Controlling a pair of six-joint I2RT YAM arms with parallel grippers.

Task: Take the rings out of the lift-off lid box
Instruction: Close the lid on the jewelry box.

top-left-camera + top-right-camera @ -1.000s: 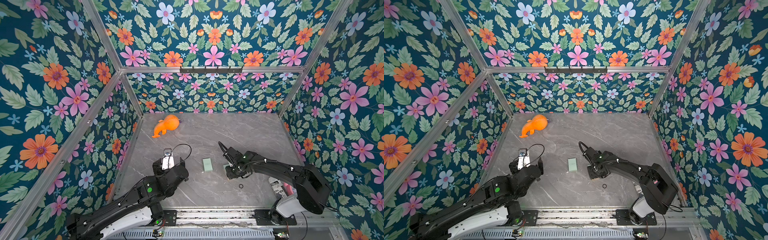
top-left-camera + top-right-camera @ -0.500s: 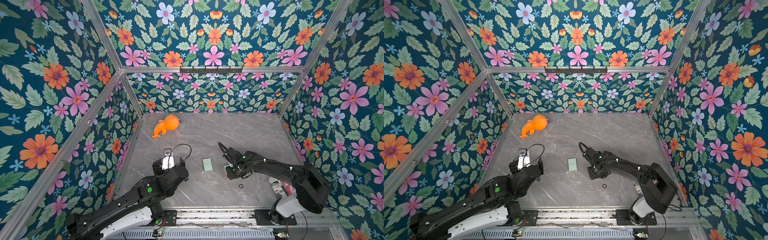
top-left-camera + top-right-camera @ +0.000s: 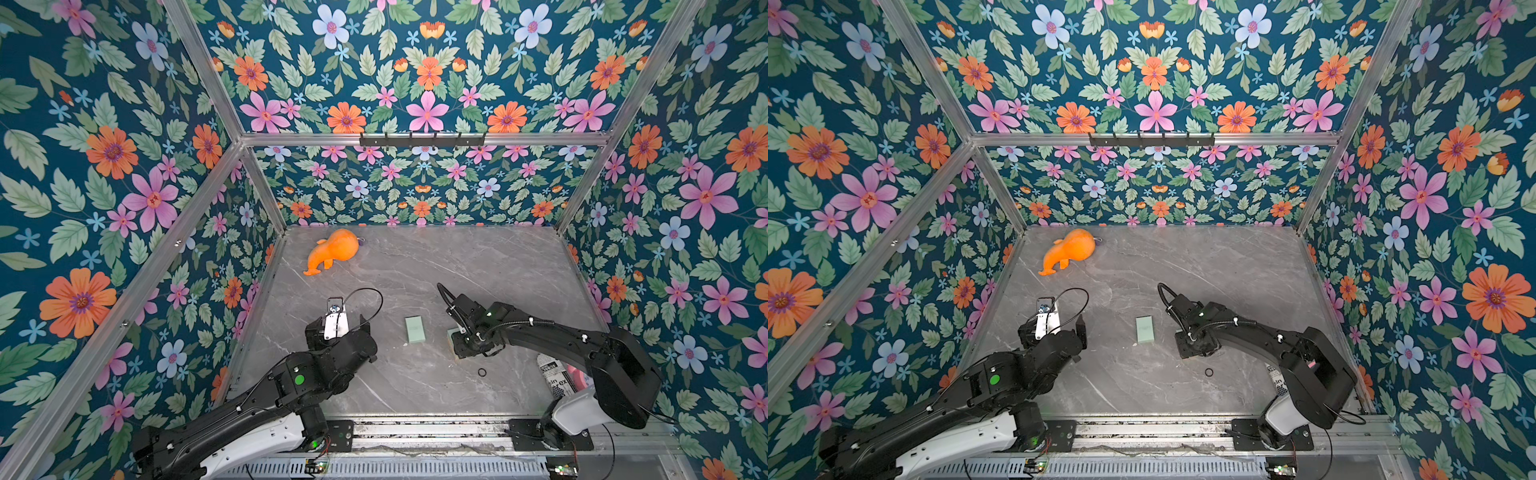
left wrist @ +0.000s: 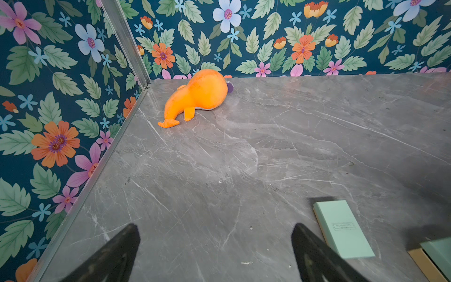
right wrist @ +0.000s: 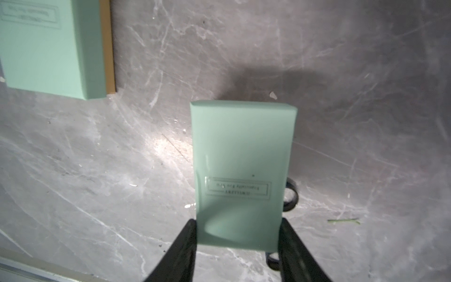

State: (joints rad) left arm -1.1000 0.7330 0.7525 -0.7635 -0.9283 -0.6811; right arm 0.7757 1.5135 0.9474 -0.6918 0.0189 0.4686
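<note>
Grey marble desk (image 3: 478,270). Right pincer (image 5: 237,229) grips mint box (image 5: 241,151); left pincer (image 4: 214,230) wide, empty. Rings (image 5: 294,196) likely light, slippery: pinch rim.

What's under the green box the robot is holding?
Mostly the gray table, plus black rings peeking out past the edge of the box, one beside the right fingers. Anything straight beneath the box is covered.

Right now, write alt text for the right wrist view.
The right claw grips a mint box by its sides over a grey marble table. Black rings peek out from behind it, and a second mint piece lies apart on the table.
</note>
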